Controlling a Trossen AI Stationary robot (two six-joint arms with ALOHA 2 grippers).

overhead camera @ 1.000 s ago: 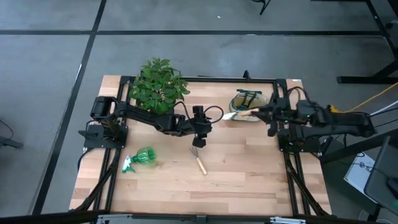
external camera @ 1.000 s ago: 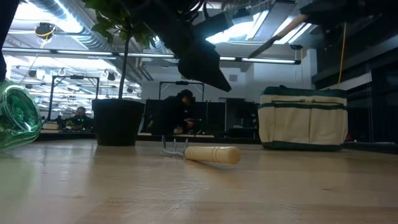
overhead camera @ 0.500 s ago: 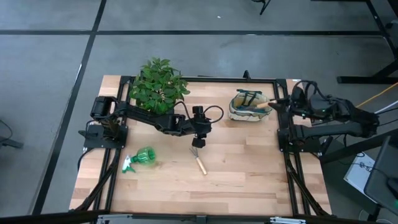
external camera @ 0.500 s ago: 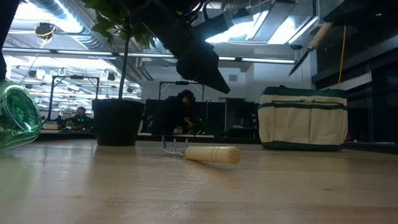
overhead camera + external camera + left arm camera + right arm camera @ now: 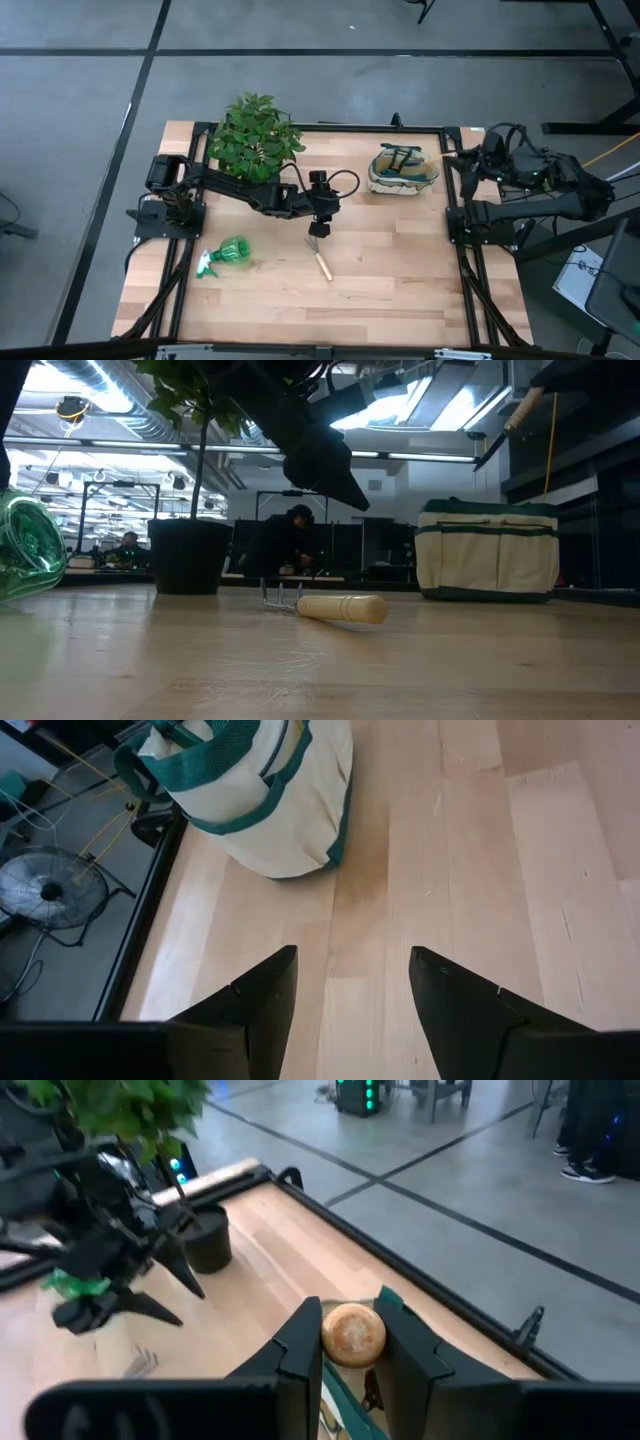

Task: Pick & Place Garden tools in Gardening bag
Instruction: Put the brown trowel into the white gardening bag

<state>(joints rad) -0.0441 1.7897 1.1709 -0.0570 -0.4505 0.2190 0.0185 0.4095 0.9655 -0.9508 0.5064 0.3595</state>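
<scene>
Right gripper (image 5: 352,1342) fingers clamp the trowel (image 5: 352,1332) above the bag (image 5: 403,170); left gripper (image 5: 348,982) fingers apart

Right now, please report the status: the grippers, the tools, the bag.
Right gripper shut on trowel handle, above the gardening bag. Left gripper open, hovering mid-table. Hand rake and spray bottle lie on table. Nothing blocks the bag.
</scene>
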